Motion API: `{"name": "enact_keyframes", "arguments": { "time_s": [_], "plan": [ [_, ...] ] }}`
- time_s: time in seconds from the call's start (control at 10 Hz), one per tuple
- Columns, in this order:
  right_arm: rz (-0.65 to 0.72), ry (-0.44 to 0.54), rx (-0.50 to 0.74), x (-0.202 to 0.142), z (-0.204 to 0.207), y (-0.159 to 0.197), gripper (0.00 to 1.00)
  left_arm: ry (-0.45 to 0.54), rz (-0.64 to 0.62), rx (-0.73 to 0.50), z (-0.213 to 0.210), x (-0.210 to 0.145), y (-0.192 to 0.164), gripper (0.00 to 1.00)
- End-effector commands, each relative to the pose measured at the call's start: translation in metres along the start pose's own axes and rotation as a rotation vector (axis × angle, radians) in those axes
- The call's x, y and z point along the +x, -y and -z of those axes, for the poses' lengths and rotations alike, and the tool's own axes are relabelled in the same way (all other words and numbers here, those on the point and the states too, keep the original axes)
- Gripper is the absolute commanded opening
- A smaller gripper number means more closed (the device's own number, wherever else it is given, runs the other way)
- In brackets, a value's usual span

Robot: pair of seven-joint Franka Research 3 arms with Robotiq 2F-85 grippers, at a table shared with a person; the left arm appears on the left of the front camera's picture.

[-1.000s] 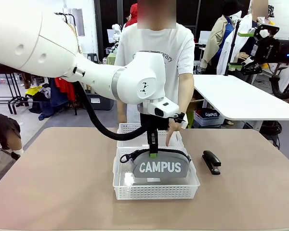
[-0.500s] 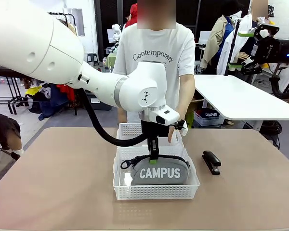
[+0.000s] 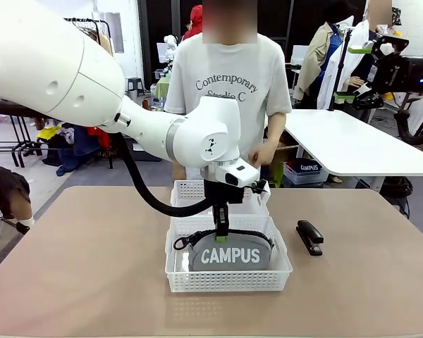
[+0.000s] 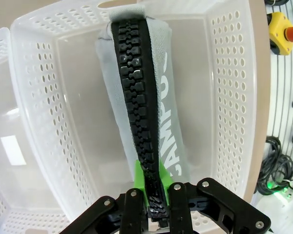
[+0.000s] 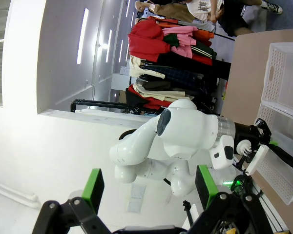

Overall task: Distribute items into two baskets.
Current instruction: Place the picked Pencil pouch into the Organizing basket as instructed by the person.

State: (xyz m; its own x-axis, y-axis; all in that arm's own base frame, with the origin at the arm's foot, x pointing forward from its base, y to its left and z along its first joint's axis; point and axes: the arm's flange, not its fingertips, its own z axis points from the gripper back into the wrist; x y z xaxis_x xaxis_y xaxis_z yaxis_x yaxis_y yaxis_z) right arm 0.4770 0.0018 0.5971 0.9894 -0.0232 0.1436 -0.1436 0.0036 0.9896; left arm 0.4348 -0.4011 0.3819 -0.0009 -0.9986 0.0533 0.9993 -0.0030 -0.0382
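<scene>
The grey "CAMPUS" pouch (image 3: 229,255) stands upright inside the near white basket (image 3: 229,280), its lower edge down in the basket. My left gripper (image 3: 221,229) is shut on the pouch's black zipper edge from above. In the left wrist view the fingers (image 4: 154,197) pinch the zipper of the pouch (image 4: 151,97), with the basket's lattice wall (image 4: 34,122) around it. The far basket (image 3: 190,190) sits directly behind the near one. The black stapler (image 3: 309,236) lies on the table right of the baskets. My right gripper (image 3: 359,70) hangs open high at the right; its green pads (image 5: 93,187) stand wide apart.
A person stands at the far side, one hand (image 3: 257,155) held at waist height above the far basket. The brown table (image 3: 92,267) has free room left and right of the baskets. Another white table (image 3: 352,141) stands behind to the right.
My left gripper has moved down with the pouch, sinking it deeper into the near basket. The person's hand has drawn back from the far basket up to the waist.
</scene>
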Motion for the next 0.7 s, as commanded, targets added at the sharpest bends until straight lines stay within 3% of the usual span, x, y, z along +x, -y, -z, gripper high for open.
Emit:
{"name": "enact_keyframes", "arguments": {
  "time_s": [0.0,0.3,0.6],
  "plan": [
    [-0.005,0.0,0.002,0.0,0.0,-0.002,1.0,-0.001,-0.007,0.015,-0.001,-0.003,0.004,0.44],
    [-0.005,0.0,0.002,0.0,0.0,-0.002,1.0,-0.005,-0.011,0.016,-0.004,-0.008,0.005,1.0],
    [-0.005,0.0,0.002,0.0,0.0,-0.002,1.0,-0.006,0.002,0.01,-0.015,-0.011,0.005,1.0]
  ]
}}
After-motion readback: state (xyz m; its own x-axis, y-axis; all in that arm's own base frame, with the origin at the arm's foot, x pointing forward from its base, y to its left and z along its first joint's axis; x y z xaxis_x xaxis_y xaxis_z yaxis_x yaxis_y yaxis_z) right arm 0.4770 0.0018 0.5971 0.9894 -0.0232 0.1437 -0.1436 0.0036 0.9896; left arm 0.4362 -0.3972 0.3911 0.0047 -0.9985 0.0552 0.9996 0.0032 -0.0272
